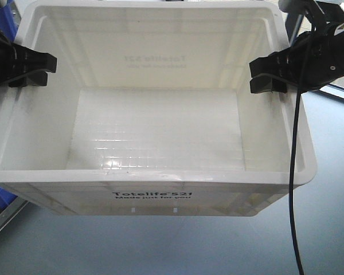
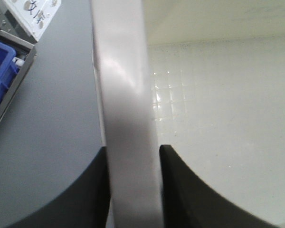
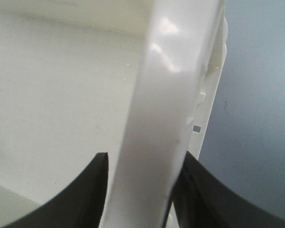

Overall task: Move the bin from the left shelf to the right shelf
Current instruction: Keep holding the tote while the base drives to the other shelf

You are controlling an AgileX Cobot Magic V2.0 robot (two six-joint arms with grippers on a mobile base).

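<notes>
Carrying step: left gripper (image 1: 43, 71) and right gripper (image 1: 262, 75) each clamped on opposite side rims of the bin (image 1: 160, 184), seemingly held clear of grey surface (image 1: 160, 249). Recommend level, synchronized travel; right shelf unseen.

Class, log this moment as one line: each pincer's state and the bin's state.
left pincer: shut on bin rim | right pincer: shut on bin rim | bin: upright, empty, held by both
</notes>
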